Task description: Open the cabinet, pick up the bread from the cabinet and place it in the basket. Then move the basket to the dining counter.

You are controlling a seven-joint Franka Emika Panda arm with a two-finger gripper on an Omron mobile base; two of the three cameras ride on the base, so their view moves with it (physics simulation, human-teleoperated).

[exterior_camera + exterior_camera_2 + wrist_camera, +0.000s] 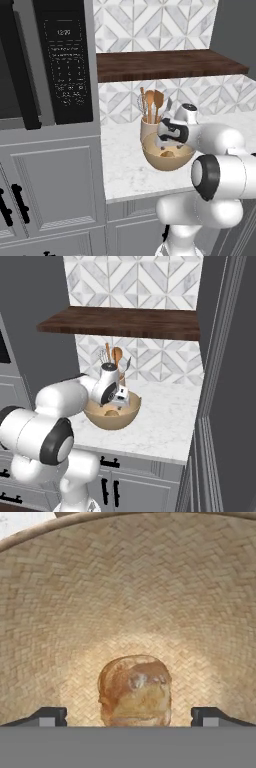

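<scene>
The basket (170,164) (111,424) stands on the marble counter, just in front of a utensil crock. The bread (135,689), a golden-brown roll, lies on the woven bottom of the basket (130,587). It also shows as a small lump inside the bowl (167,154) (112,413). My gripper (129,714) (168,146) (120,401) reaches down into the basket, just above the bread. It is open: the finger tips (50,716) stand wide apart on either side of the roll, clear of it. The dining counter is out of view.
A cream crock of wooden utensils (148,125) (113,372) touches the basket's far side. A dark wooden shelf (165,64) (120,321) hangs above. A microwave (65,60) stands at the left, a tall grey panel (225,406) at the right. White counter (122,172) (165,423) surrounds the basket.
</scene>
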